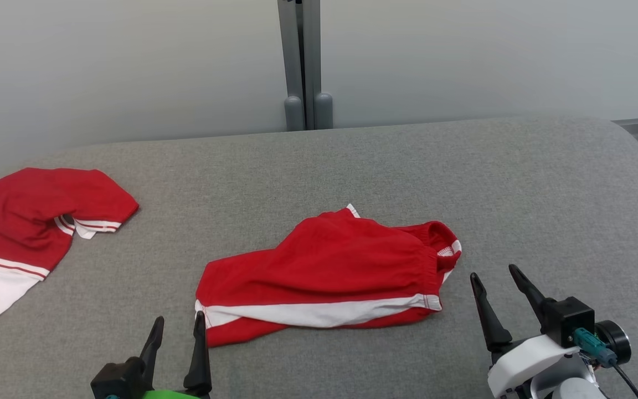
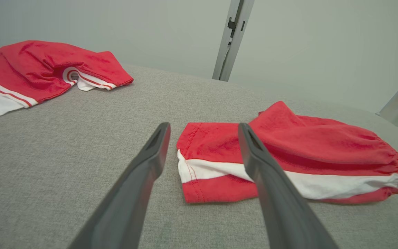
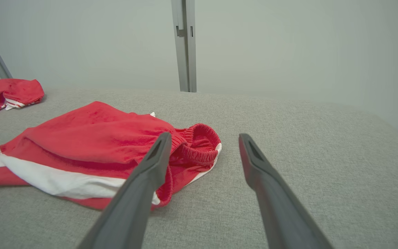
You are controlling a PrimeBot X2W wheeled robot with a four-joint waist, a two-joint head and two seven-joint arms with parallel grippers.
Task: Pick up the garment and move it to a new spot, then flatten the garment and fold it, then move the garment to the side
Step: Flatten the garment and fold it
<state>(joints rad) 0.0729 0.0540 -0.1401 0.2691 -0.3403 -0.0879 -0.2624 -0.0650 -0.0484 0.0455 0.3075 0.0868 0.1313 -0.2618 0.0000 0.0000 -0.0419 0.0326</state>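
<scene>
At the left edge of the grey fabric-covered table (image 1: 518,183), a crumpled red-and-white jersey top (image 1: 25,221) lies with part of it cut off by the head view. Next, at the near edge, our left gripper (image 1: 180,317) hovers with its two dark fingers apart and empty, close by the leg hem of the red cotton shorts with a white side stripe (image 1: 330,266). The shorts lie rumpled near the middle of the table, towards the near edge, with the elastic waistband pointing right. Just beside that waistband is our right gripper (image 1: 493,271), its fingers likewise spread and holding nothing.

We judge that the first step, the pick-up, is in hand but no grasp is made. The next move calls for each gripper to descend and close on its own end of the cloth, hem on the left and waistband on the right, then lift together. Room is ample: bare table runs behind the shorts to the far edge and out to the rounded right corner, while the left edge is taken by the top.
</scene>
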